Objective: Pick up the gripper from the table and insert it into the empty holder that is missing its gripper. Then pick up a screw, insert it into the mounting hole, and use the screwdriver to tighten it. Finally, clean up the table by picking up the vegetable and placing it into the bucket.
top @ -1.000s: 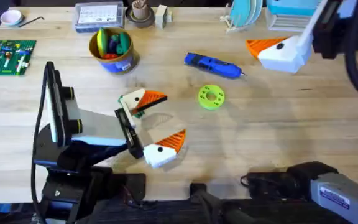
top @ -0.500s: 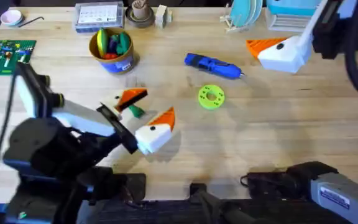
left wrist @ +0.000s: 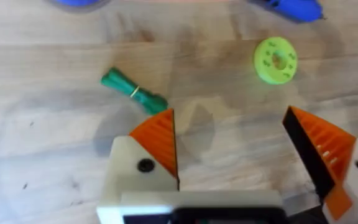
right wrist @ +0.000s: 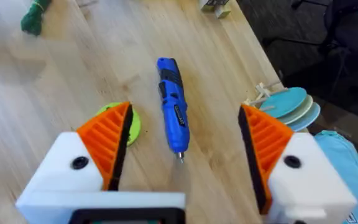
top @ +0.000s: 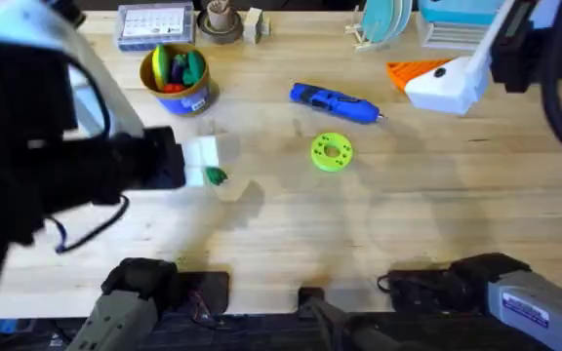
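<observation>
The left arm has swung up close under the overhead camera and now looms large and dark over the left side of the table (top: 379, 244). A second ago it sat low, with its orange fingers spread around the vegetable; now the left gripper (left wrist: 232, 152) hovers above bare wood, jaws wide apart and holding nothing. The small dark green vegetable (left wrist: 133, 91) lies flat on the planks just beyond the fingers, not picked up. My guess is that the grab missed or was given up, so the clean-up step remains to be done.

The bucket (top: 175, 78), yellow-rimmed and blue-walled, stands near the far edge and already holds a few coloured toy pieces, green and red among them. The vegetable is not in it.

The blue screwdriver (right wrist: 171, 102) rests on the table beside the lime green disc (top: 332, 152). The right gripper (right wrist: 185, 149) hangs to the right of the screwdriver with its orange pads well apart, empty. Beyond it a brown cup (top: 220, 21) holds some sticks.
</observation>
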Controlling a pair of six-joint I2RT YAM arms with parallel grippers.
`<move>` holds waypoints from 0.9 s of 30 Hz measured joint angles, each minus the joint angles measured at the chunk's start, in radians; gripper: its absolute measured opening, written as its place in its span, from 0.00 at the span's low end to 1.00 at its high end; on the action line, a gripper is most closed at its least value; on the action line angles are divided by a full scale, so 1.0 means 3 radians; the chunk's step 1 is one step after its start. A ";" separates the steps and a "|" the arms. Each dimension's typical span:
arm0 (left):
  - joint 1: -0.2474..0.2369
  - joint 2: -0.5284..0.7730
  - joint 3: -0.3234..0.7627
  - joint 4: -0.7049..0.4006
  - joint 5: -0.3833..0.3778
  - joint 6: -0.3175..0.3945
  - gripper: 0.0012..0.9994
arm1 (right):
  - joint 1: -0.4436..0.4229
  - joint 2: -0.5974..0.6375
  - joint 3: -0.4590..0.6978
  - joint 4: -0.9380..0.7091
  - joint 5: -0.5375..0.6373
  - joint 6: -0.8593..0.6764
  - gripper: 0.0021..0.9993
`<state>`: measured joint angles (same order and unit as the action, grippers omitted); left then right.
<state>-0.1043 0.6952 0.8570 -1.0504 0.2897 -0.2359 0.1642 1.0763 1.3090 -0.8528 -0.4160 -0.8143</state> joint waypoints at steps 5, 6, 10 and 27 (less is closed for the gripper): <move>0.0000 0.0722 0.0572 -0.0320 -0.0369 -0.0003 0.99 | 0.0000 0.0000 0.0000 0.0000 0.0000 0.0000 0.99; 0.0000 0.0833 0.0637 -0.0303 -0.0392 -0.0003 0.99 | 0.0000 0.0000 0.0000 -0.0001 0.0000 0.0000 0.99; 0.0000 0.1267 0.0717 -0.0306 -0.0205 -0.0003 0.99 | 0.0000 0.0000 0.0000 -0.0001 0.0000 0.0000 1.00; -0.0006 0.2022 -0.0061 0.0465 -0.0439 -0.1416 0.99 | 0.0000 0.0000 0.0000 -0.0001 0.0000 0.0000 1.00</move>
<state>-0.1062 1.3017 0.8385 -0.9110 0.1581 -0.6607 0.1642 1.0763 1.3090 -0.8532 -0.4160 -0.8143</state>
